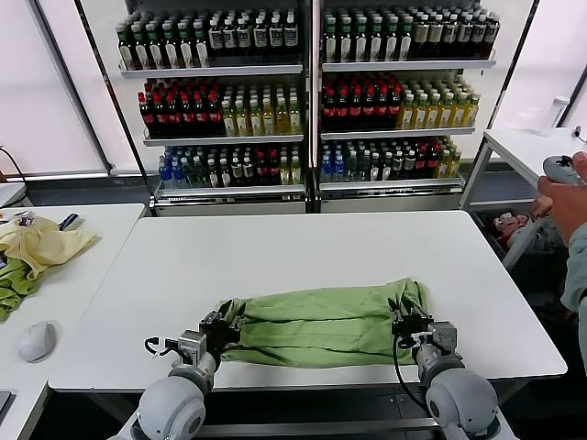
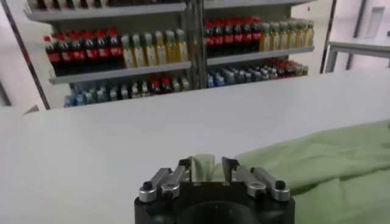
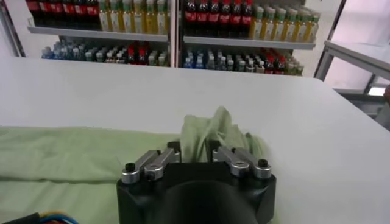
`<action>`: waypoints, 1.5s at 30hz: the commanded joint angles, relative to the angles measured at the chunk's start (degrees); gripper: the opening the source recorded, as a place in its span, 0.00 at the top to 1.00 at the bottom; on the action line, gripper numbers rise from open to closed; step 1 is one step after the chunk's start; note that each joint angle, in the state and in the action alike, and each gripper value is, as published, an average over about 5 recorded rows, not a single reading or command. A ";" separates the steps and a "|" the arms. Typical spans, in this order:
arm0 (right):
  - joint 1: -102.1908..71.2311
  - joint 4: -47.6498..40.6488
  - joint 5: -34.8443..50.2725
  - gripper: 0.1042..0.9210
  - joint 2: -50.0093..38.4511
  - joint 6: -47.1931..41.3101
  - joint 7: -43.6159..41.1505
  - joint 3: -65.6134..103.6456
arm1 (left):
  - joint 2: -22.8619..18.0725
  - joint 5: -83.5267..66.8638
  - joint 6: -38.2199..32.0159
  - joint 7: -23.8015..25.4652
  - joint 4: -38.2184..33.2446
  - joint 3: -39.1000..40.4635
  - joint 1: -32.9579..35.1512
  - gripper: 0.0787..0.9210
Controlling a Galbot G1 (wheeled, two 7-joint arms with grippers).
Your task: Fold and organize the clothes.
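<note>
Left claw point(image 1: 220, 331) is down at the near left end of the T-shirt point(image 1: 321, 323), and its fingers are opening around a fold of the light green cloth; the left wrist view shows a pale tuft of fabric between the two pads point(image 2: 206, 169). Over on the other side, the right claw point(image 1: 407, 325) mirrors it at the near right end of the garment, opening around a bunched-up corner that stands up in a crumpled peak just past its fingertips point(image 3: 196, 149) (nice and clear in the right wrist view).

The T-shirt itself lies on the white worktop point(image 1: 303, 247), stretched out sideways between the two claws as a long, narrow folded band, close to the near edge and wrinkled along its length. Its right end looks puckered where the cloth gathers toward the claw. No print shows from here.

Off to the left, a second white table point(image 1: 64, 302) carries a pale yellow garment point(image 1: 41, 243), a darker green cloth point(image 1: 14, 284) touching it, and a mouse point(image 1: 37, 341) nearer the front. Behind the worktop stand shelves of bottled drinks point(image 1: 303, 92), row upon row. At the far right edge a person's hand point(image 1: 567, 197) holds a small grey device point(image 1: 561, 169) beside another white table point(image 1: 527, 151).
</note>
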 commanded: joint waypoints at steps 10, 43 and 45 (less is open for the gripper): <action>-2.30 1.92 -1.57 0.18 0.06 0.98 -0.07 0.53 | -12.98 8.45 -2.20 -6.39 5.49 -2.02 4.32 0.17; -0.56 3.47 1.28 0.12 -2.01 2.84 -0.42 0.65 | -1.14 0.79 -1.86 -2.07 6.72 -18.81 2.47 0.95; -0.50 3.50 1.27 0.12 -2.01 3.05 -0.49 0.51 | 1.61 0.16 -1.80 -1.36 6.86 -21.80 1.79 0.95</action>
